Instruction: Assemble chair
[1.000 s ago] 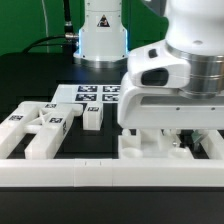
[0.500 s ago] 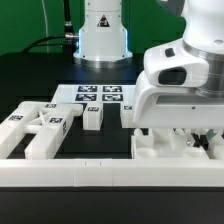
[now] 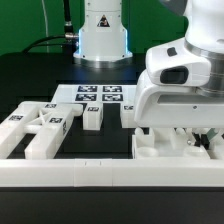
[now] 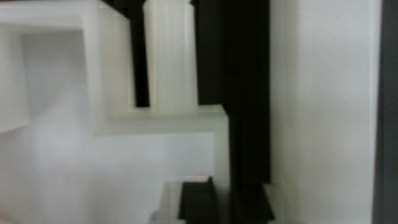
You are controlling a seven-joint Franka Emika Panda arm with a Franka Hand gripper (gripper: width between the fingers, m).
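**Item 1.** White two-finger gripper [image 3: 186, 132], under the bulky white arm housing [image 3: 180, 85]. It hung low at the exterior view's right. Its fingertips were down at the white part below, and the fingers were almost shut, most likely clamped on something thin.

**Item 2.** White plastic walled chair piece [image 3: 158, 148]. It lay directly beneath the gripper, just behind the long white front rail [image 3: 90, 172].

**Item 3.** Cluster of white plastic chair pieces bearing black-and-white tags [image 3: 35, 128]. It sat at the exterior view's left, the pieces packed close together, near the rail.

**Item 4.** Small white rectangular block [image 3: 93, 117]. It stood between the cluster and the walled piece, just in front of the marker board.

**Item 5.** Second small white block [image 3: 127, 114]. It sat near the first, beside the arm housing.

**Item 6.** Marker board [image 3: 100, 95], thin, flat and white with several tags. It lay flat behind the blocks.

**Item 7.** Black tabletop [image 3: 30, 80], bearing all of the above.

**Item 8.** White arm pedestal [image 3: 100, 35], at the rear centre.

**Item 9.** Wrist view. Besides the gripper's dark fingertips astride a thin white wall, it showed only close, blurred white surfaces parted by dark gaps. Which part they belonged to could not be told.
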